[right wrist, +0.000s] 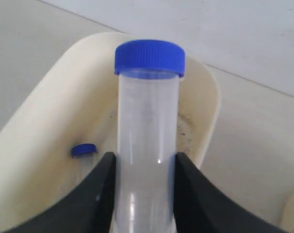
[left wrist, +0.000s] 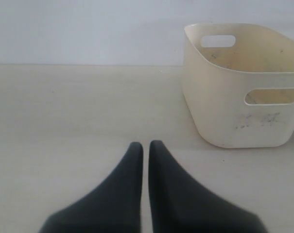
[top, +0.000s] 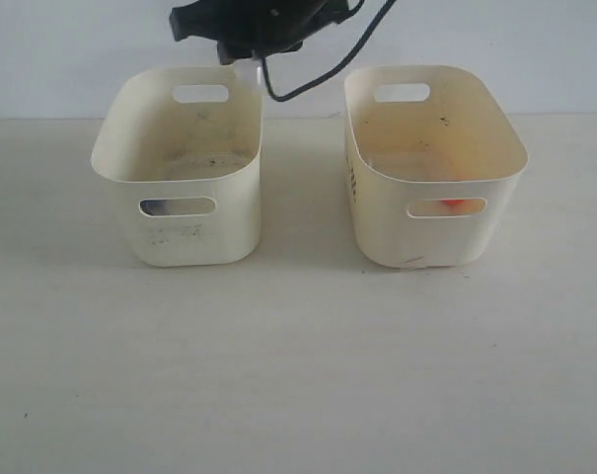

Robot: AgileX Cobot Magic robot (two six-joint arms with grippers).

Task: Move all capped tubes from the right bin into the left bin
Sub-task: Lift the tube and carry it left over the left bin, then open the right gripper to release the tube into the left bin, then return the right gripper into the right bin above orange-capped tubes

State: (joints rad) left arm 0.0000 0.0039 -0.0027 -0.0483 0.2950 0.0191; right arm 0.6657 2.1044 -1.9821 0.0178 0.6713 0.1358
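Note:
My right gripper (right wrist: 146, 158) is shut on a clear capped tube with a blue cap (right wrist: 147, 97), jaws pressed on both sides of its body. It hangs over the left bin (right wrist: 49, 111), a pale tub with dark specks. Another blue-capped tube (right wrist: 83, 150) lies inside that bin. In the exterior view the right gripper (top: 247, 39) sits above the back rim of the left bin (top: 180, 242), the held tube (top: 244, 67) just below it. The right bin (top: 436, 237) shows an orange-red cap (top: 454, 206) through its front handle. My left gripper (left wrist: 146, 145) is shut and empty, low over the table.
The two bins stand side by side with a gap between them on a pale table (top: 298, 375). A black cable (top: 318, 79) loops from the right arm between the bins' back rims. The left wrist view shows the left bin (left wrist: 244, 121) ahead and to one side.

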